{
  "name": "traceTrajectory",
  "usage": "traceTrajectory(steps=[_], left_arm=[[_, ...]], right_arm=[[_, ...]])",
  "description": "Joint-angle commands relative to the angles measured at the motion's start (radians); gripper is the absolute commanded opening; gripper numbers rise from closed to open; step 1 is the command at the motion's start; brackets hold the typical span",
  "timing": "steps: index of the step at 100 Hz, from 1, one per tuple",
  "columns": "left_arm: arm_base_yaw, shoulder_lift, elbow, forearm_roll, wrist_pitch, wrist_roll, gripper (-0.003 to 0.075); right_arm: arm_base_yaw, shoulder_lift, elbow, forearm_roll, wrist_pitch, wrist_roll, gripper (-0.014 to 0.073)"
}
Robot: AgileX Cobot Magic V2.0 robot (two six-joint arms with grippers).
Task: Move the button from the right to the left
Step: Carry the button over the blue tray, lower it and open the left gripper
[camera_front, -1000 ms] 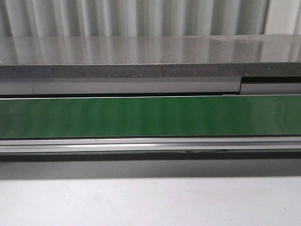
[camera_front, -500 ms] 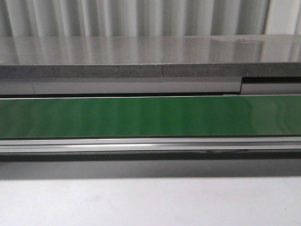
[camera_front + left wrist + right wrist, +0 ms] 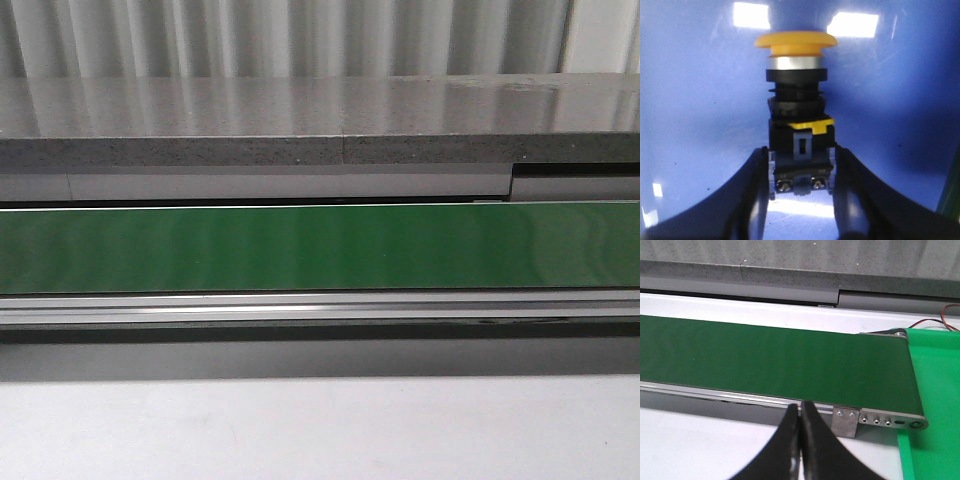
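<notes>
I find no legible brand, label or writing on any part in view. In my left wrist camera, the left gripper (image 3: 801, 172) is clamped on the button (image 3: 797, 112), its two dark, smooth, curved fingers (image 3: 752, 192) pressing the opposite sides of the blocky lower body. The button stands upright between them: a matte yellow mushroom cap on top, a polished silvery collar beneath it, then a black ribbed neck, a yellow clip across the dark body, and two slotted metal screws at the base. Behind it lies a glossy blue surface (image 3: 695, 115) carrying bright rectangular light reflections; whether the button touches that surface, I cannot tell. In my right wrist camera, the right gripper (image 3: 800, 440) is clenched on nothing, its tapered black fingers meeting at the tips. It hangs over the near edge of a green conveyor belt (image 3: 765, 360), matte and flat, framed by a brushed aluminium rail (image 3: 715, 392) with a small metal bracket (image 3: 846, 421) and a row of end screws. A green mat (image 3: 935, 390) adjoins the belt's end. The front camera shows the same belt (image 3: 320, 248), a speckled grey stone-like ledge (image 3: 320, 125) behind it and a corrugated wall (image 3: 300, 35); neither arm nor button appears there.
</notes>
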Motion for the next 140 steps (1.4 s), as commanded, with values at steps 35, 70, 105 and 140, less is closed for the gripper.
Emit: traceTrajectory(steps=[35,70,105,140], left_arm=[[0.003,-0.067,-0.058,-0.003,-0.028,0.004,0.0482],[-0.001,-0.229,-0.069,-0.156,-0.036,0.004,0.0019],[-0.139,-0.399,-0.067,-0.204,-0.060,0.001,-0.0020],[-0.307,-0.600,0.083,-0.211,-0.220,-0.001,-0.0020]], right_arm=[[0.001,0.012,-0.025,0.003,-0.081,-0.010,-0.0067],[0.001,0.012,-0.025,0.003,-0.081,-0.010,-0.0067],[0.001,0.012,-0.025,0.003,-0.081,-0.010,-0.0067],[0.001,0.012,-0.025,0.003,-0.081,-0.010,-0.0067]])
